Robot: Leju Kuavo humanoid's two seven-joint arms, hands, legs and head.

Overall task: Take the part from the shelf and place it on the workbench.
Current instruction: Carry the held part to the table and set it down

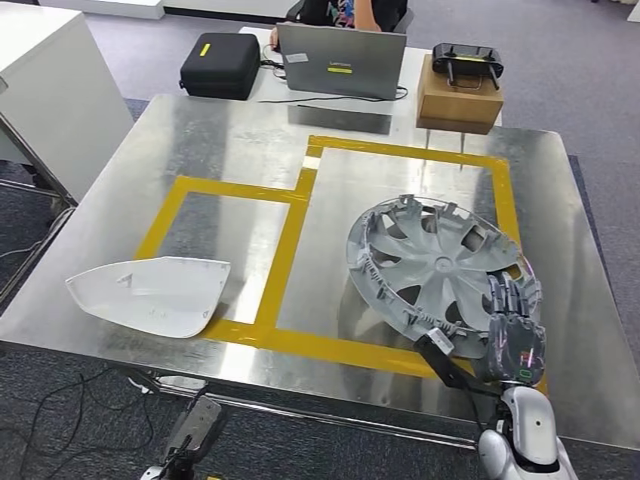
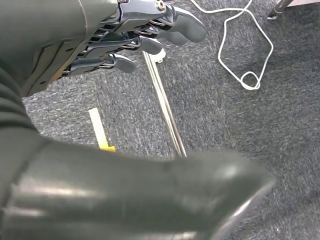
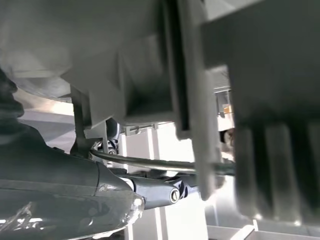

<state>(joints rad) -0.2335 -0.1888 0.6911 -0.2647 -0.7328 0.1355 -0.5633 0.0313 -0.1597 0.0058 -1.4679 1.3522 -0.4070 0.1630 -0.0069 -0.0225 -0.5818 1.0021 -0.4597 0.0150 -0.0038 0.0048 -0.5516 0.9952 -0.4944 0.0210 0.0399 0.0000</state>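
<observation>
The grey wheel cover lies inside-up on the steel workbench, on the right side within the larger yellow-taped rectangle, its near edge lifted a little above the tabletop. The robot's right hand grips that near right rim, dark fingers curled over the top edge and the thumb reaching underneath. From the right wrist the cover's ribbed underside looms close and blurred, with a wire ring running across it.

The left hand hangs low at the near left, beside the workbench, over grey carpet; its fingers are slightly bent and close together, holding nothing. A white cable loops on the floor there.

On the near left of the workbench rests a white moulded panel, overlapping the smaller taped square. At the far side sit a black case, a grey laptop with a person behind it, and a cardboard box with a black controller on top.
</observation>
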